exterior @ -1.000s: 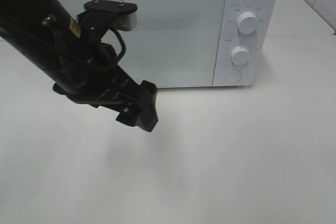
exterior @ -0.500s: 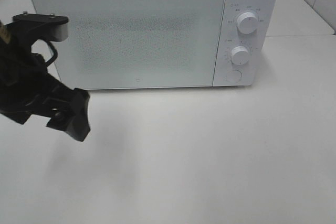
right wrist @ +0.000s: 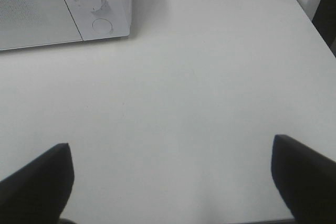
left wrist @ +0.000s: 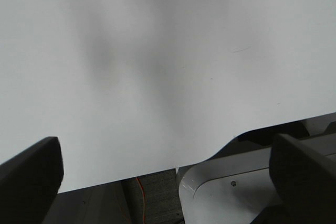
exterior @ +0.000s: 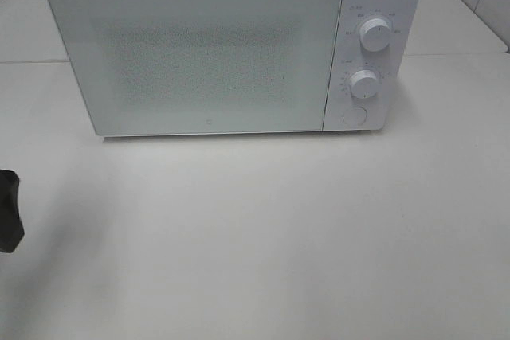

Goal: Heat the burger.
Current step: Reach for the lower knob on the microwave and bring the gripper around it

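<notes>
The burger is out of view. The white microwave [exterior: 231, 45] stands at the back of the table with its door shut, also seen in part in the right wrist view as the microwave [right wrist: 63, 9]. My left gripper [left wrist: 168, 182] is open, its dark fingers [left wrist: 29, 179] far apart over the table's edge with nothing between them. In the exterior view only one black tip of it [exterior: 8, 220] shows at the far left edge. My right gripper [right wrist: 170, 145] is open and empty above bare table, to the right of the microwave.
The microwave panel carries two white knobs [exterior: 374, 33] and a round button [exterior: 353, 115]. White table [exterior: 279, 236] spreads in front of the microwave. Past the table edge in the left wrist view, a white base [left wrist: 231, 192] and cables show.
My left arm has pulled away from in front of the microwave door to the left, leaving almost the whole exterior view. The door is now fully uncovered.
</notes>
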